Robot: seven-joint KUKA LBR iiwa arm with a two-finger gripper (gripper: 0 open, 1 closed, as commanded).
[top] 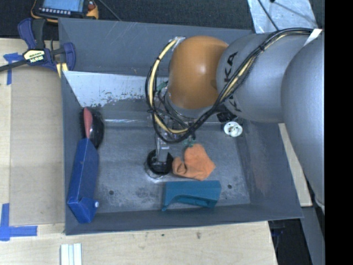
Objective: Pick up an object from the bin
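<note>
So the hand (159, 158) is right down on the floor of the bin (267, 175), roughly in the middle. Its black suction cup is sitting on a round silver-rimmed thing, which is directly underneath and touching as far as I can see. Honestly can't tell if the suction is on or off. Just beside it toward the bin's right edge is a crumpled orange lump (194, 162). A teal wedge (190, 194) lies along the lower edge, and a long blue box (83, 182) runs down the left edge, well apart. My guess: no sideways shift needed, though that orange lump could get nudged.
</note>
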